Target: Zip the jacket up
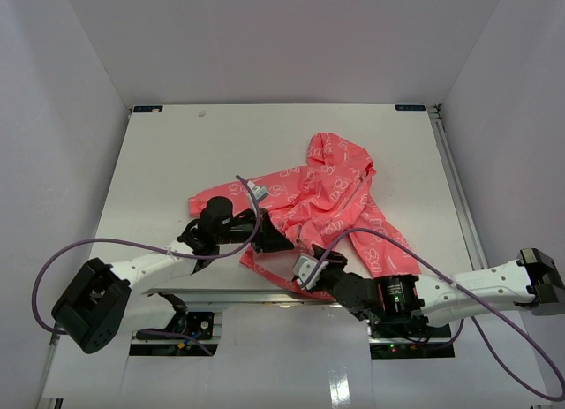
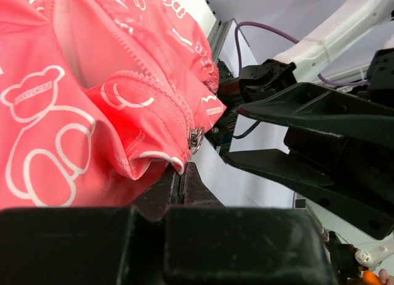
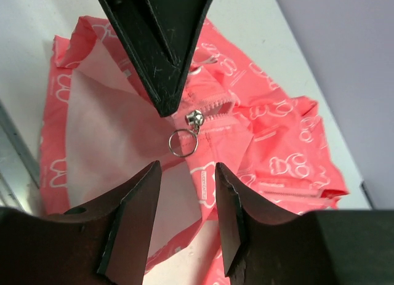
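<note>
The coral-pink jacket (image 1: 328,195) with white bear prints lies crumpled on the white table, hood at the back. My left gripper (image 1: 272,238) is shut on the jacket's lower front hem (image 2: 161,159), just below the silver zipper slider (image 2: 196,138). My right gripper (image 1: 305,269) is open at the jacket's near edge. In the right wrist view its fingers (image 3: 140,199) stand apart on either side of the slider's ring pull (image 3: 183,142), a little short of it. The left gripper's black fingers (image 3: 161,45) are shut just above the slider (image 3: 196,119). The jacket's white lining (image 3: 117,137) shows.
The table (image 1: 177,153) ends in a metal rail (image 1: 256,296) at the near edge, right beside both grippers. Purple cables (image 1: 115,243) loop from both arms. White walls enclose the back and both sides.
</note>
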Action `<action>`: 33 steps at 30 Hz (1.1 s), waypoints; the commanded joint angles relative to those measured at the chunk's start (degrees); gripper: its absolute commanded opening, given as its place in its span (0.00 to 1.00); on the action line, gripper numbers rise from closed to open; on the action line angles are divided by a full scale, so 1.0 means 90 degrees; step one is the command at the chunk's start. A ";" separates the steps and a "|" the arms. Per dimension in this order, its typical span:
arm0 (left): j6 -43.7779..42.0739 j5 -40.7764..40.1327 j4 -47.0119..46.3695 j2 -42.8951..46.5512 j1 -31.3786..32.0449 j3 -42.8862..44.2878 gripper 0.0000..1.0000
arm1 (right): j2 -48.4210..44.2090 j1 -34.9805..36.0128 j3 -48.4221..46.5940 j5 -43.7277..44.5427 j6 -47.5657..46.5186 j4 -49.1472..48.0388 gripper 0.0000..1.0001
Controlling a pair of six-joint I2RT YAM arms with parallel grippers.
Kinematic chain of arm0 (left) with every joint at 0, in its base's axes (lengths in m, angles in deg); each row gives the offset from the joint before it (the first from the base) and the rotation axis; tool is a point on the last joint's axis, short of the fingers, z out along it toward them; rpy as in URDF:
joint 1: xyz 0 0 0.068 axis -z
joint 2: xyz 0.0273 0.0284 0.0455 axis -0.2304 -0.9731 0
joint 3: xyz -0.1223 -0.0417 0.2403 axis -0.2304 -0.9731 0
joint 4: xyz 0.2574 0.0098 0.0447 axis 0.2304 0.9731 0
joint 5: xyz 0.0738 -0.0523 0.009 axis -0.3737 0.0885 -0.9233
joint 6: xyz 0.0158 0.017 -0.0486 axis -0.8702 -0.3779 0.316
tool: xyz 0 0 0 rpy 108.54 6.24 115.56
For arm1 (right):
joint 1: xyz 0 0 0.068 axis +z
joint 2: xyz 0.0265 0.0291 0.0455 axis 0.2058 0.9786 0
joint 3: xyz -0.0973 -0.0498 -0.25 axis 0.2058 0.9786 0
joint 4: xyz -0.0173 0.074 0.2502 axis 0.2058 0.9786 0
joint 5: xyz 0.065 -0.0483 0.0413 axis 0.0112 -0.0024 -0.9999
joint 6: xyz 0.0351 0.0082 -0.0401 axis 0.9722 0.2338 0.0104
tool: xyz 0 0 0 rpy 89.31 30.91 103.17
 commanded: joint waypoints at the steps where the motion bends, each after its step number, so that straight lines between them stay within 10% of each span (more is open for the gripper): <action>1: 0.0328 0.0331 -0.0379 0.0298 -0.0051 -0.0004 0.00 | 0.0148 0.0134 0.0098 0.0317 -0.1434 -0.1520 0.47; 33: 0.0362 0.0414 -0.0489 0.0357 -0.0041 -0.0103 0.00 | 0.1082 0.0145 0.0292 0.0720 -0.2706 -0.2574 0.37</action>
